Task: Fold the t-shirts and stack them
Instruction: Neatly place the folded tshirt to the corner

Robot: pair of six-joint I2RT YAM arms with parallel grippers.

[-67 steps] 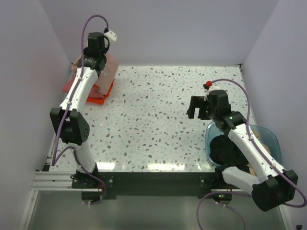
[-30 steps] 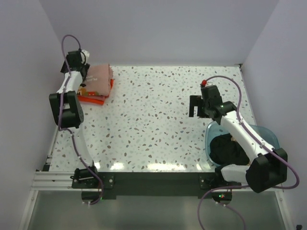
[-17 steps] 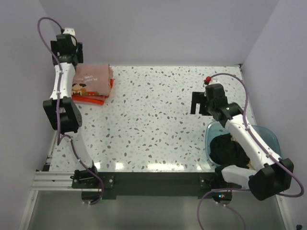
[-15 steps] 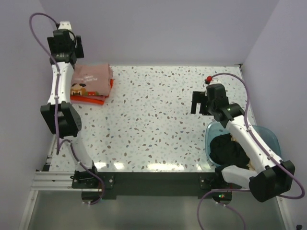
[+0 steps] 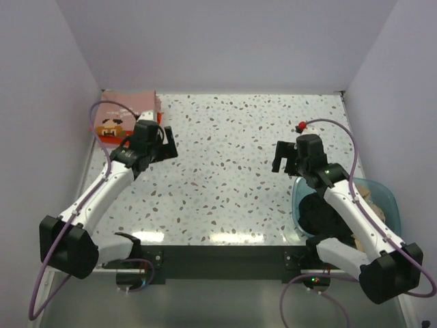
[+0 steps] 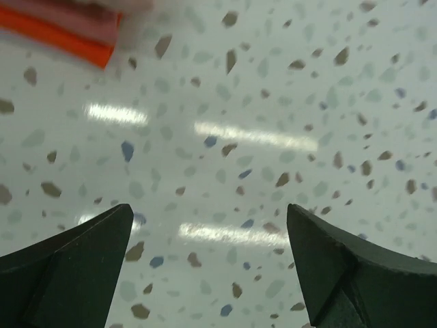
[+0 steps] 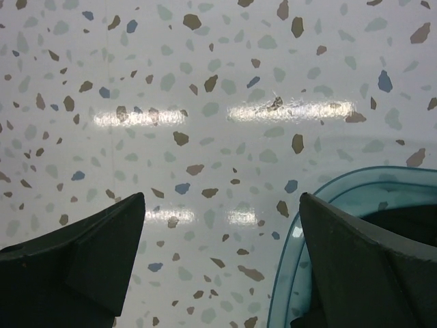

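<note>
Already the pink t-shirt (image 5: 121, 117), cartoon print upward, lies folded on top of the stack, with a red-orange t-shirt (image 6: 65, 35) showing as a thin edge beneath it. You have that pile parked diagonally across the worktop (image 5: 225, 164) from the tub (image 5: 382, 195), well apart from it. That looks sensible to me, since finished shirts there stay out of the way of any folding. What remains to be done sits inside the tub: a black t-shirt (image 5: 324, 215) bunched against the wall facing the stack, and a tan t-shirt (image 5: 365, 193) peeking out behind it. Your right fingers (image 7: 75, 253) are spread wide with nothing between them. They hang over bare worktop just beside the tub's rim on the stack side, which I judge a good station for dipping in after the black shirt. Your left fingers (image 6: 65, 273) are equally wide apart and empty. They are over bare worktop between tub and stack, much nearer the stack and clear of its edge, so nothing there can be dragged askew. The speckled stretch between your two arms, on the stack side of the tub, seems the natural place to spread the next shirt flat. Mind that the black shirt is crumpled against the tan one, so a deep pinch may lift both.
</note>
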